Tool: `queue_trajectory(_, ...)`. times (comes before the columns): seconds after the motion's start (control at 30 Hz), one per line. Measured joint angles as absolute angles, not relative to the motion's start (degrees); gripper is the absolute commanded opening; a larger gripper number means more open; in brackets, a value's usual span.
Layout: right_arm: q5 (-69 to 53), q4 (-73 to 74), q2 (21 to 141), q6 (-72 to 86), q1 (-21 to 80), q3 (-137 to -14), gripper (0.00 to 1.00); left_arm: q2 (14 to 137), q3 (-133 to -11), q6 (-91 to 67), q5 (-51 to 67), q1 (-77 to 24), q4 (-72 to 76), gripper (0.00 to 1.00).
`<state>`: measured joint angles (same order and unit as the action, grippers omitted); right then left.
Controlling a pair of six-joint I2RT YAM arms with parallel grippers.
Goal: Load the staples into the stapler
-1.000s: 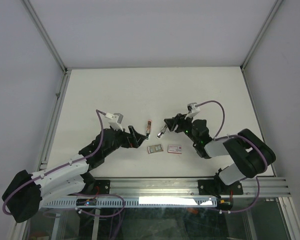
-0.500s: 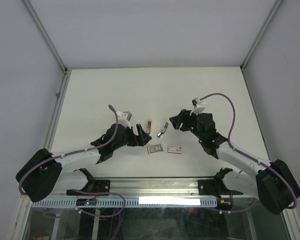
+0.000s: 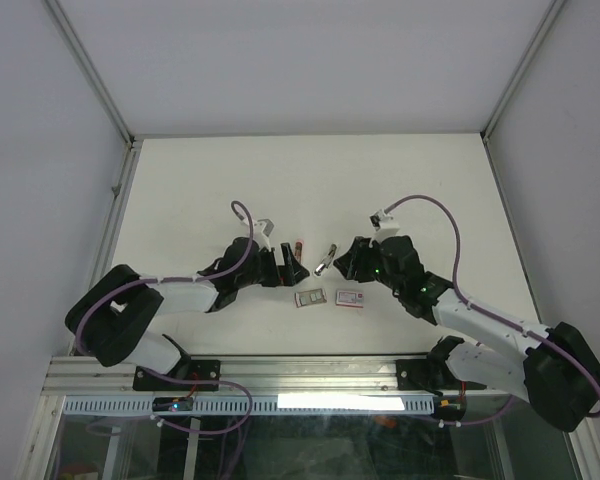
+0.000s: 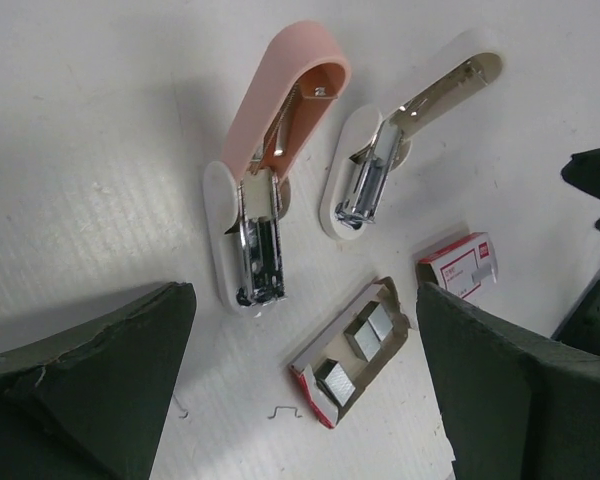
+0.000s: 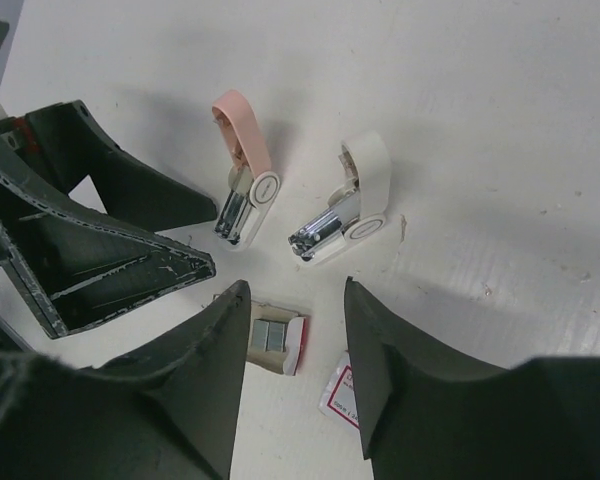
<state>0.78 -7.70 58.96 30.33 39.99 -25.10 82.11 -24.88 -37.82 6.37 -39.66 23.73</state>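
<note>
Staples (image 4: 350,348), silvery strips in a grey tray, lie near the white table's (image 3: 280,180) front edge, with wide bare room beyond. My left gripper (image 4: 305,295), spread fully and empty, sits just left of them; their white red-labelled box (image 3: 349,297) just right, near my half-open, empty right gripper (image 5: 296,288).

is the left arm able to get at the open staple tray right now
Probably yes: the left pincer is open and the staple tray lies uncovered right in front of it, with nothing between.
</note>
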Motion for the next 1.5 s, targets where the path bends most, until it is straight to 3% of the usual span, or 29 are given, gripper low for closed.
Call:
queue_trajectory(0.63,5.89,1.17,60.53,32.93,49.56,-25.47,0.29,92.49,-29.85,-37.12,16.23,-43.18,32.42,0.99)
queue_trajectory(1.07,14.7,7.6,75.53,34.89,60.66,-38.57,0.31,63.37,-24.82,-31.94,-3.31,-33.41,20.38,0.99)
queue_trajectory(1.5,20.43,13.02,89.95,37.74,66.17,-49.19,0.34,55.66,-18.15,-28.42,-16.58,-33.39,15.84,0.99)
